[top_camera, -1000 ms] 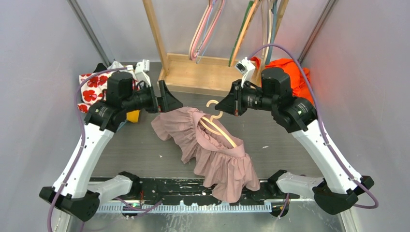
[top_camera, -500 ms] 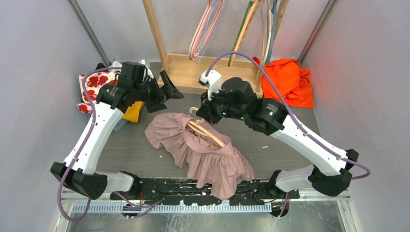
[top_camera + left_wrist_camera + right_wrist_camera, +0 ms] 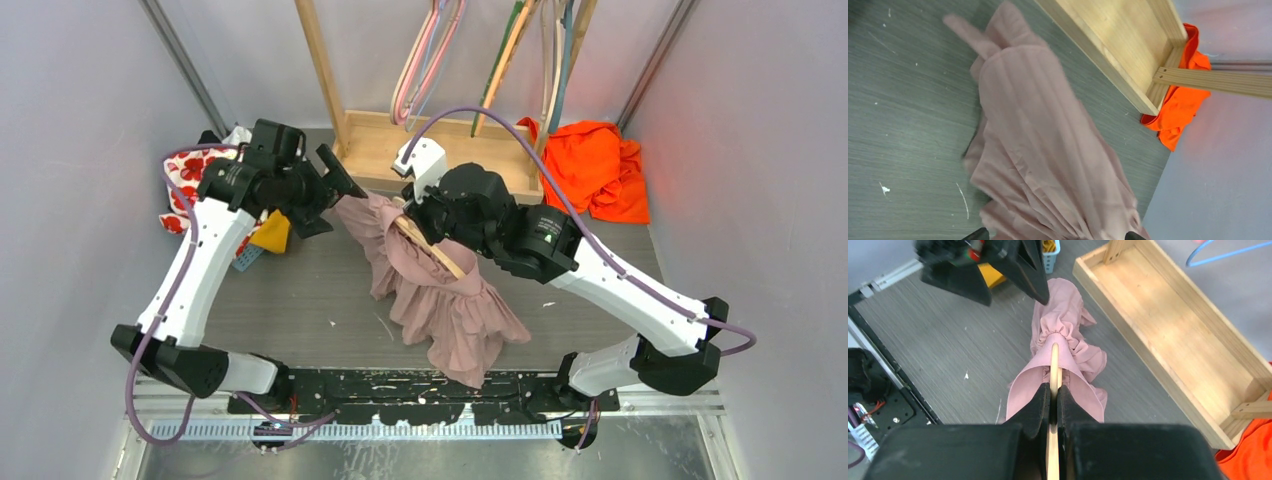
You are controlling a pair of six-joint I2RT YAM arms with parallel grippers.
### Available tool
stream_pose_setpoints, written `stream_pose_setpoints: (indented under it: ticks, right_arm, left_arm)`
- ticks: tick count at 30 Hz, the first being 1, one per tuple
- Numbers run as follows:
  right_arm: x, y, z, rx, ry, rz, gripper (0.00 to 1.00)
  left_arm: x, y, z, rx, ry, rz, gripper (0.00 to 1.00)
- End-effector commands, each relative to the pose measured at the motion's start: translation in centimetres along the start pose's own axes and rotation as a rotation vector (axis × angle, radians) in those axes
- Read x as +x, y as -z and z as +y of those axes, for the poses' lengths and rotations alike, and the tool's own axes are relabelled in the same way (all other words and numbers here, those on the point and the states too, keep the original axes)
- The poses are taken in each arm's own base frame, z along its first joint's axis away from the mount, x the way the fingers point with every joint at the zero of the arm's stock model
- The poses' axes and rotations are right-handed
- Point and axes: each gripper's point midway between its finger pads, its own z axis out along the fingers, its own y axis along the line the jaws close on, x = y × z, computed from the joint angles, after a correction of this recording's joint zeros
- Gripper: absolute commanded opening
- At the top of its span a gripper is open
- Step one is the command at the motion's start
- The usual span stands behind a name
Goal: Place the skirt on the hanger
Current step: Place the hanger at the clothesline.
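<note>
The pink skirt (image 3: pixel 440 300) hangs gathered over a wooden hanger (image 3: pixel 432 251), its lower part lying on the table. My right gripper (image 3: pixel 408 226) is shut on the hanger and holds it tilted above the table. In the right wrist view the gripper (image 3: pixel 1053 392) clamps the hanger bar (image 3: pixel 1053 360), with the skirt (image 3: pixel 1068 340) bunched at the bar's far end. My left gripper (image 3: pixel 333 198) is open wide beside the skirt's top edge. In the left wrist view the skirt (image 3: pixel 1048 150) fills the middle and only the gripper's (image 3: pixel 1055 236) fingertips show, far apart.
A wooden rack base (image 3: pixel 440 152) stands at the back, with several hangers (image 3: pixel 430 60) hanging above it. An orange cloth (image 3: pixel 598 168) lies at the back right. A red-flowered cloth (image 3: pixel 188 180), a yellow item (image 3: pixel 272 233) and a blue basket lie at the left.
My right gripper has moved left and back with the hanger, taking the skirt's top along. The skirt now hangs narrower. My left gripper stays open beside it.
</note>
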Motion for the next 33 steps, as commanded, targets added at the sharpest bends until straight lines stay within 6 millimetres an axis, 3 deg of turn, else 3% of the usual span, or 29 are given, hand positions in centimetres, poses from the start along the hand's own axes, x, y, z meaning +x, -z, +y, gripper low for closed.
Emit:
stream_pose_setpoints:
  ticks: [1,7,14,17,21,23,26,30,33]
  right_arm:
    - [-8.3,3.3,0.3,-0.063,-0.054,-0.271,0.01]
    - [-8.7,3.3,2.3,-0.158,-0.068,-0.281,0.01]
    - [-7.6,2.5,3.7,-0.193,-0.08,-0.265,0.01]
    - [-8.1,2.4,3.9,-0.198,-0.088,-0.278,0.01]
    - [-9.0,2.0,4.0,-0.198,-0.091,-0.304,0.01]
    - [-9.5,1.6,4.0,-0.191,-0.088,-0.313,0.01]
    - [-9.7,0.9,4.0,-0.176,-0.073,-0.313,0.01]
    - [-9.3,0.1,4.2,-0.174,-0.066,-0.296,0.01]
    - [-7.6,-0.7,4.0,-0.148,-0.07,-0.245,0.03]
  left_arm:
    - [-1.9,-1.4,-1.1,0.0,0.102,-0.032,0.99]
    - [-3.6,-3.3,-1.9,-0.003,0.141,-0.062,0.99]
    - [-3.4,-3.9,-2.6,0.044,0.172,-0.049,0.99]
    - [-3.2,-4.0,-2.5,0.058,0.167,-0.049,0.99]
    - [-2.5,-4.5,-4.2,0.185,0.117,-0.012,0.56]
    - [-2.3,-4.6,-4.4,0.195,0.103,0.0,0.28]
    - [-1.6,-4.8,-4.6,0.204,0.092,0.044,0.02]
    - [-1.4,-4.6,-5.3,0.247,0.036,0.062,0.0]
    - [-1.5,-4.0,-6.7,0.336,-0.018,0.052,0.0]
